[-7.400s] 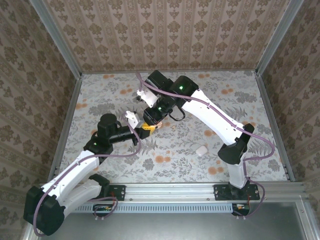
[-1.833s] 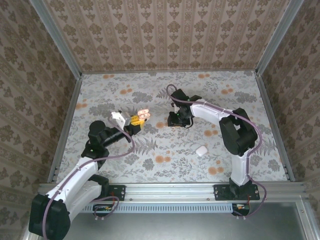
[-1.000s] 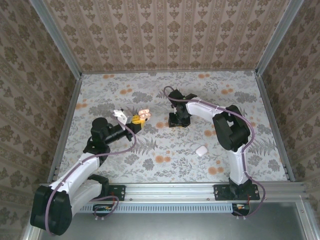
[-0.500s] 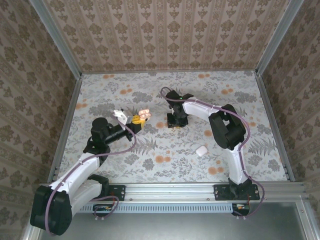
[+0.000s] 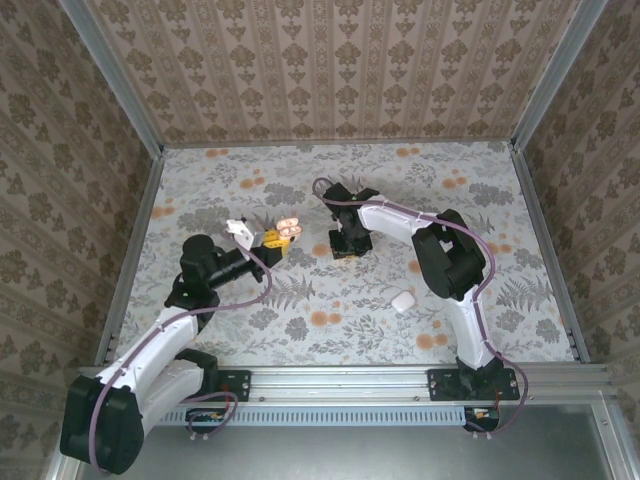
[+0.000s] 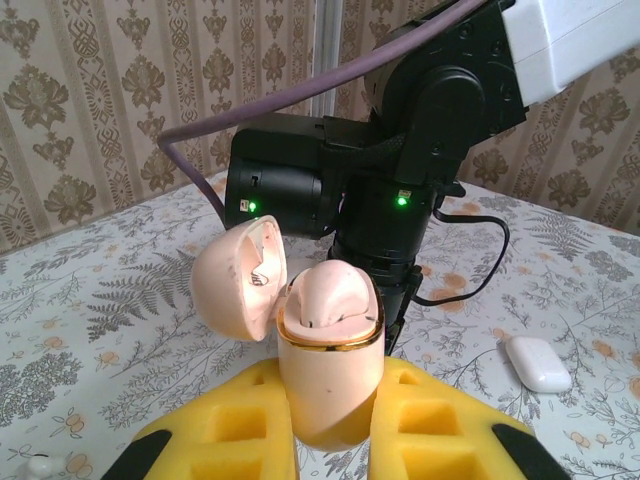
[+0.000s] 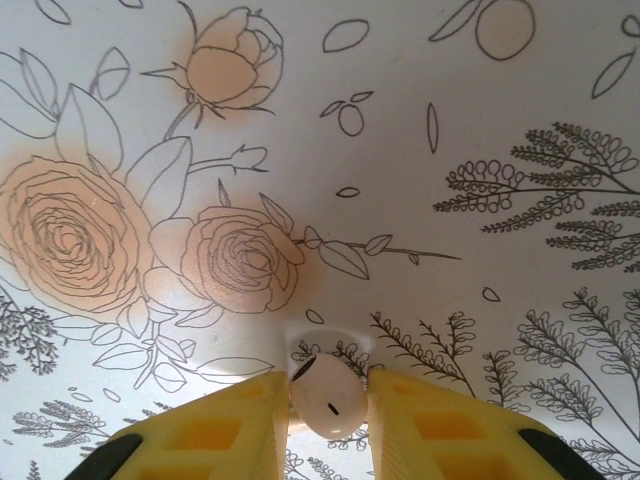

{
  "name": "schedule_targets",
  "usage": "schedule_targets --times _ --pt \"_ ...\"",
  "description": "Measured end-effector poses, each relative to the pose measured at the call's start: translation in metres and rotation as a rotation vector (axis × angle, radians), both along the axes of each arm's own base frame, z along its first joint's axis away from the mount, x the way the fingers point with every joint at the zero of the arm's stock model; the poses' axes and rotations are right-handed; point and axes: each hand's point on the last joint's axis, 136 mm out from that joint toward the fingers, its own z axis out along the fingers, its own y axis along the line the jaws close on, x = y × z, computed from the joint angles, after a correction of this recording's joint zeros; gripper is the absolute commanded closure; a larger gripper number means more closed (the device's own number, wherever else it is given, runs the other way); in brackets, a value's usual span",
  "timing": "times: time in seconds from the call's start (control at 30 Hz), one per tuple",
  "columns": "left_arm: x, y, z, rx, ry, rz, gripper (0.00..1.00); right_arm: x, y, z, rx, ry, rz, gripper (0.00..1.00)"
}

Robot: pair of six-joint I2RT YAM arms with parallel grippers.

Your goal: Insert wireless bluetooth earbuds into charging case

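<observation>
Nearest the arm bases, a white rounded-square box (image 5: 403, 300) lies flat on the floral table (image 5: 350, 310), touching neither arm; left of centre and further in, the left gripper (image 5: 275, 237) is pressed onto the peach charging case (image 6: 330, 330), its yellow foam pads (image 6: 445, 425) against both flanks of the lower body; the case stands upright with a gold band round its rim, its lid hinged open and tipped to the left in the left wrist view - whether anything sits inside, I cannot tell; just beyond and to the right, the right gripper (image 5: 343, 248) is down at the table surface; in the right wrist view one white earbud (image 7: 328, 395) sits on the table, pinched between the yellow pads (image 7: 215, 440) - both appear to touch it; the two grippers are near each other but apart; patterned walls (image 5: 330, 70) close the far side
</observation>
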Motion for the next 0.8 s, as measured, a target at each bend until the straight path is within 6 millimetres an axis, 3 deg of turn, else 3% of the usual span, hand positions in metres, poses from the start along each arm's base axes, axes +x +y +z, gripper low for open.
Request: schedule_targets --times 0.6,0.8 --pt "-0.002 0.001 0.003 -0.002 -0.005 0.0 1.0 0.002 -0.002 0.001 -0.027 -0.017 0.054 0.8" --pt "-0.002 0.001 0.003 -0.002 -0.005 0.0 1.0 0.004 -0.011 0.013 -0.06 -0.065 0.062 0.82"
